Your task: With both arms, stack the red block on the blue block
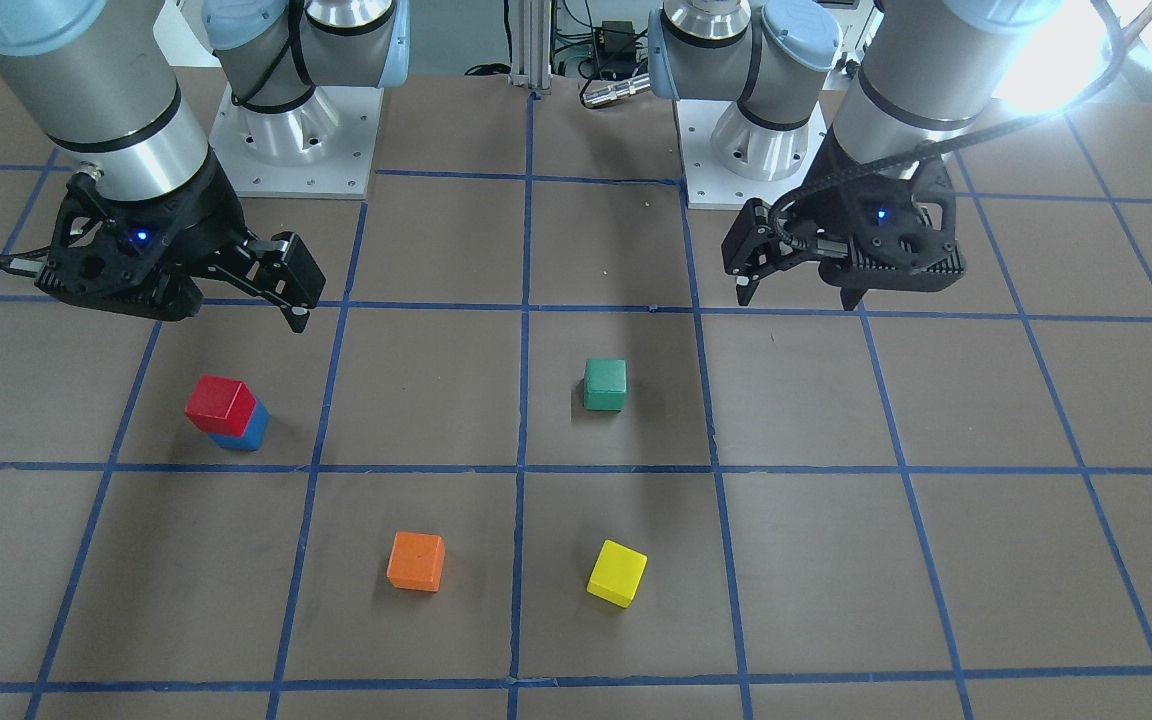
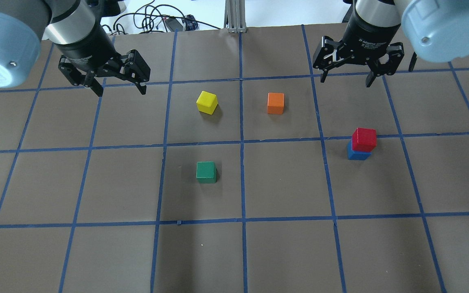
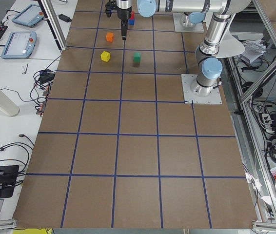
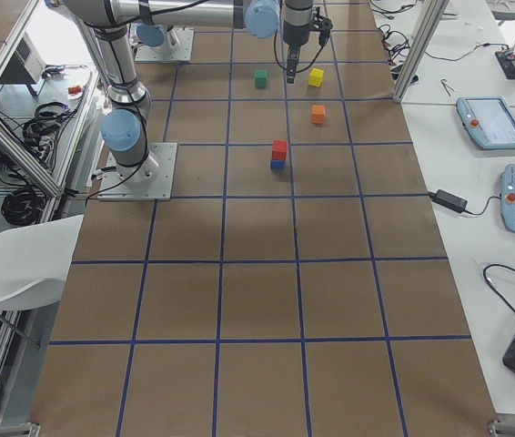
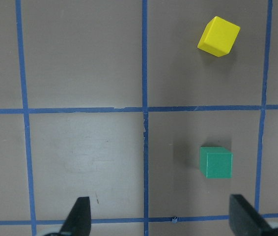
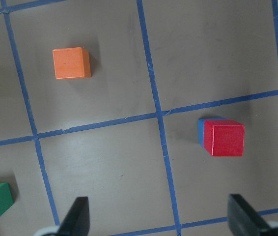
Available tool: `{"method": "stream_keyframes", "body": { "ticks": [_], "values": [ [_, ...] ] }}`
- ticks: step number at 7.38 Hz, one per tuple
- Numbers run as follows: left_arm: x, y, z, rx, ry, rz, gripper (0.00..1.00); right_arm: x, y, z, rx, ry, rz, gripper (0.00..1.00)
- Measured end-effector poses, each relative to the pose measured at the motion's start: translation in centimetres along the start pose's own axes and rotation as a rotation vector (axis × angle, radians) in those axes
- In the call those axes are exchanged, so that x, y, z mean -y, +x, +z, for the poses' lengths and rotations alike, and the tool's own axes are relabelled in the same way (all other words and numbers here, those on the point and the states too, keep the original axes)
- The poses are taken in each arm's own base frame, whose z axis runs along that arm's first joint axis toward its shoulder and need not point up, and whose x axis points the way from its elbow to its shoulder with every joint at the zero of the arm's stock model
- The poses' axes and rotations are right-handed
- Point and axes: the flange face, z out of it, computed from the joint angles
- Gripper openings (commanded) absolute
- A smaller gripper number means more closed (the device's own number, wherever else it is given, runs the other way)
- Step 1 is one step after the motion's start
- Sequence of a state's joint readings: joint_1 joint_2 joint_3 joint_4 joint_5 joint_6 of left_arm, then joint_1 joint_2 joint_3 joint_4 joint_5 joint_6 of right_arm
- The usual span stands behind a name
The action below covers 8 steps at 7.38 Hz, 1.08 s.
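The red block sits on top of the blue block, slightly offset, on the brown table. The stack also shows in the overhead view, red block on blue block, and in the right wrist view, red block on blue block. My right gripper hangs open and empty above the table, beyond the stack and apart from it; it also shows in the front view. My left gripper is open and empty on the other side, also in the front view.
A green block, a yellow block and an orange block lie loose near the table's middle, between the two grippers. Blue tape lines grid the table. The arm bases stand at the robot's edge.
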<state>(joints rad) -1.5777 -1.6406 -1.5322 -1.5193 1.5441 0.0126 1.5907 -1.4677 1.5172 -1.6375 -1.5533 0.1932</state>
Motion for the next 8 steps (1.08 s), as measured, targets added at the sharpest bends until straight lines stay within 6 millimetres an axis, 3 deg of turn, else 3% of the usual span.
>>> {"method": "stream_keyframes", "body": {
  "ticks": [3, 8],
  "values": [
    [0.92, 0.33, 1.23, -0.001, -0.018, 0.008, 1.00, 0.01, 0.02, -0.13, -0.002, 0.004, 0.000, 1.00],
    [0.79, 0.62, 1.21, 0.001, -0.019, 0.009, 1.00, 0.13, -0.09, -0.49, -0.001, 0.025, -0.010, 1.00]
  ]
}}
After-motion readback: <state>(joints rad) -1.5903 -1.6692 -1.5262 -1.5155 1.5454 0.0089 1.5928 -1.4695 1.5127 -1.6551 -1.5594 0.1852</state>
